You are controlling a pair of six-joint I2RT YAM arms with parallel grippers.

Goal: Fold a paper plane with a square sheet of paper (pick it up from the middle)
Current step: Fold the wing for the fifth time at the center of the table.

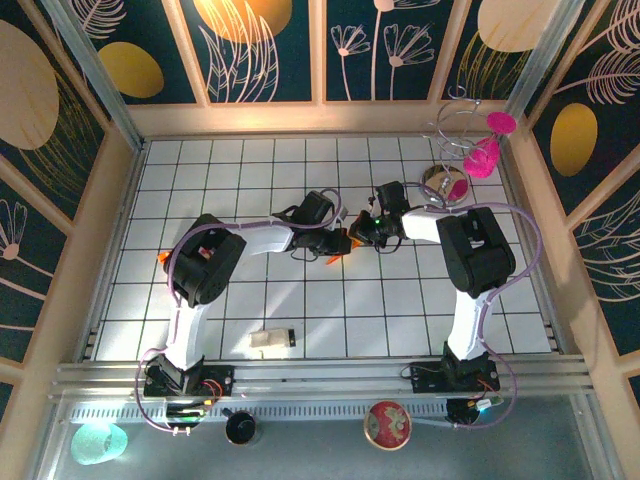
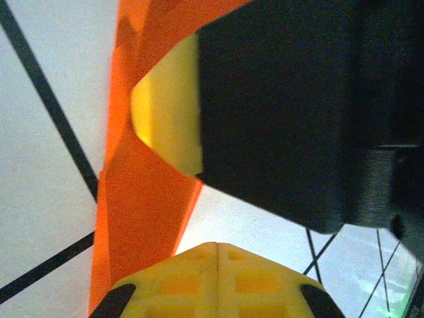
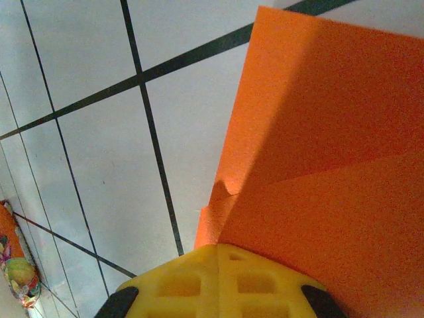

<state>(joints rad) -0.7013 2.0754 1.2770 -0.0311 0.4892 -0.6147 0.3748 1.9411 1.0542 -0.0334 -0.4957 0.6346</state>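
Two robot arms meet over the middle of a white tiled table point(image 1: 250, 190) marked with black grid lines, where a thin bright orange paper sheet point(image 1: 335, 258) sits between their tips. From above, most of the sheet is covered by the arms and little more than a slanted orange sliver shows.

The right claw point(image 1: 362, 232) is clenched. In its wrist view the yellow fingertips point(image 3: 217, 255) are pressed together at the near edge of the paper point(image 3: 331, 132), which shows one long crease and a small buckle just beside the tips.

The left claw point(image 1: 340, 243) is also clenched, with its yellow tips point(image 2: 217, 258) closed against a folded orange strip point(image 2: 139, 212) that rises past them. It appears to be grasping the paper, though the close, blurred view leaves the contact itself unclear. In the same view, a yellow finger point(image 2: 169, 112) of the right claw presses against the orange fold from the opposite side.

A small beige block point(image 1: 271, 340) lies on the table near the arms' bases, well apart from the sheet. A small multicoloured crinkled wrapper point(image 3: 18, 271) lies at the edge of the right wrist view.
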